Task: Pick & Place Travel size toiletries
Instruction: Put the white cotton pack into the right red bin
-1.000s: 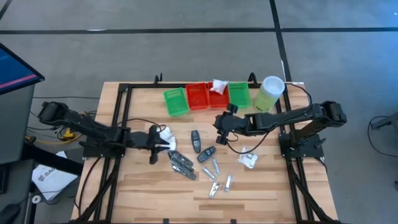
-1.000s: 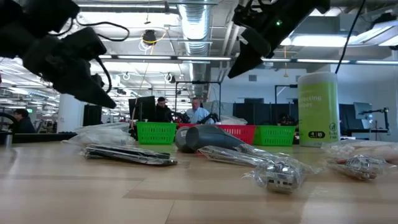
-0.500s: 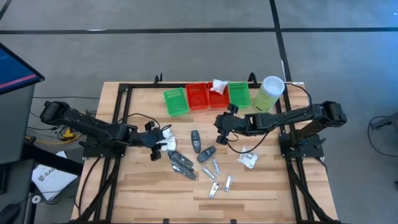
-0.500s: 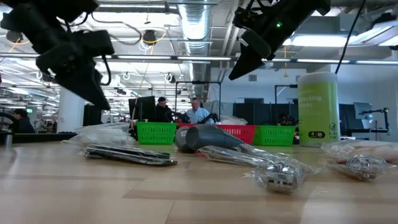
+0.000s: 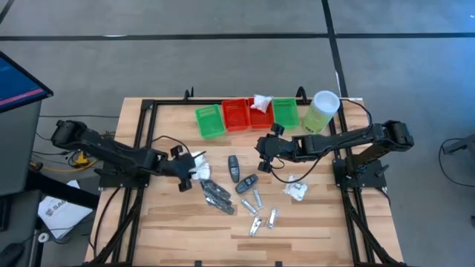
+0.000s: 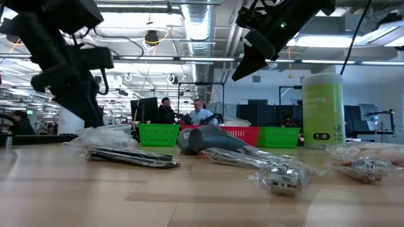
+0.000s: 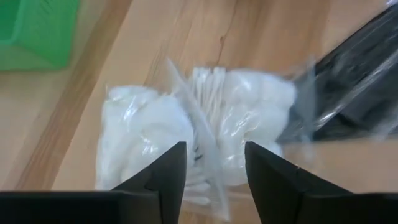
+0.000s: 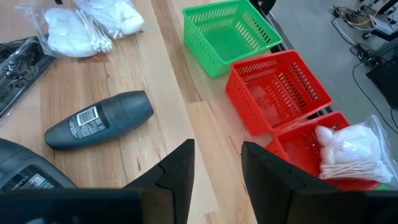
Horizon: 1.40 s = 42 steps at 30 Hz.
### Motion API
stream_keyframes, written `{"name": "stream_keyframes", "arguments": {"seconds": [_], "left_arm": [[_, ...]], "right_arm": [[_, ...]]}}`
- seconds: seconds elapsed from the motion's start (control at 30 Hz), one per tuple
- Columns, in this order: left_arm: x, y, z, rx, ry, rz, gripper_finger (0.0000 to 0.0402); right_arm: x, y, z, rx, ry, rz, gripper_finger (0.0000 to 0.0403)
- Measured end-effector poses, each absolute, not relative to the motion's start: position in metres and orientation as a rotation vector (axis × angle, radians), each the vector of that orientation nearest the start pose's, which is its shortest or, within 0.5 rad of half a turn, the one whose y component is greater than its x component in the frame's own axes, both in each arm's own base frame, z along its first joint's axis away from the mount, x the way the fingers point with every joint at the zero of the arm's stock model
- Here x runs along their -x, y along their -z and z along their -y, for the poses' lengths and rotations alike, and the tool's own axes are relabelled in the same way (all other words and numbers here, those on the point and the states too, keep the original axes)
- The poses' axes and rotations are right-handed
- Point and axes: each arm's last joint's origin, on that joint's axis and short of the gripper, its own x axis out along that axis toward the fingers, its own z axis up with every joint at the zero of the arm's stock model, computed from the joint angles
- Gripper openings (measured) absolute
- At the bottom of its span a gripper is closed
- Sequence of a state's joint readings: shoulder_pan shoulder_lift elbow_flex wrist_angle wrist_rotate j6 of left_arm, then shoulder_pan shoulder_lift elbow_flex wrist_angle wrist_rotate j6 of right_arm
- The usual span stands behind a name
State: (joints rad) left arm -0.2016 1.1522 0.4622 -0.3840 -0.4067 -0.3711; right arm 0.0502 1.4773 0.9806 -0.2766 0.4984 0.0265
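Note:
My left gripper (image 7: 214,171) is open and points down just above a white soft packet of cotton swabs (image 7: 199,127), one finger over each half; I see no touch. This packet (image 5: 197,165) lies flat on the table, left of centre. In the low view the left gripper (image 6: 88,116) hangs over the packet (image 6: 104,135). My right gripper (image 5: 263,153) is open and hovers above the table's middle, holding nothing. Below it lie two dark grey oval pieces (image 5: 234,169), black narrow pieces (image 5: 215,195), small silver tubes (image 5: 257,200) and a second white packet (image 5: 297,190).
Along the far edge stand a green tray (image 5: 210,121), two red trays (image 5: 236,115), one holding a white packet (image 5: 261,101), another green tray (image 5: 285,113) and a tall pale green cylinder (image 5: 320,111). A black frame rail (image 5: 145,141) runs beside the left arm. The near part of the table is bare wood.
My left gripper has tipped to a steeper slant and has lowered toward the white packet on the table's left. The packet and the other items have stayed where they were.

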Motion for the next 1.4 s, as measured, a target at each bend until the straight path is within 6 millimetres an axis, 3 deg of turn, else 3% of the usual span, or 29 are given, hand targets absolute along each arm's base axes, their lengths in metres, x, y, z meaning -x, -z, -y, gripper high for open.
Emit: {"name": "stream_keyframes", "arguments": {"seconds": [0.27, 0.37, 0.5, 0.6, 1.03, 1.2, 1.4], "left_arm": [[-0.188, -0.131, 0.025, -0.073, -0.45, -1.061, 0.0121], [-0.189, -0.13, 0.024, -0.085, -0.464, -1.062, 0.0089], [-0.188, -0.133, 0.024, -0.084, -0.47, -1.045, 0.0019], [-0.187, -0.139, 0.024, -0.071, -0.467, -1.014, 0.0006], [-0.177, -0.18, 0.022, 0.027, -0.436, -0.792, 0.0], [-0.189, -0.213, 0.026, 0.053, -0.365, -0.693, 0.0], [-0.204, -0.248, 0.035, -0.026, -0.279, -0.624, 0.0]], "right_arm": [[-0.306, -0.237, -0.002, 0.187, 0.435, -0.744, 0.0122], [-0.306, -0.237, -0.002, 0.186, 0.435, -0.744, 0.0123], [-0.306, -0.237, -0.002, 0.186, 0.435, -0.744, 0.0122], [-0.306, -0.237, -0.001, 0.186, 0.436, -0.743, 0.0122], [-0.309, -0.24, -0.001, 0.177, 0.437, -0.709, 0.0122], [-0.314, -0.246, -0.002, 0.177, 0.423, -0.625, 0.0123], [-0.322, -0.255, -0.006, 0.164, 0.276, -0.525, 0.0123]]}}
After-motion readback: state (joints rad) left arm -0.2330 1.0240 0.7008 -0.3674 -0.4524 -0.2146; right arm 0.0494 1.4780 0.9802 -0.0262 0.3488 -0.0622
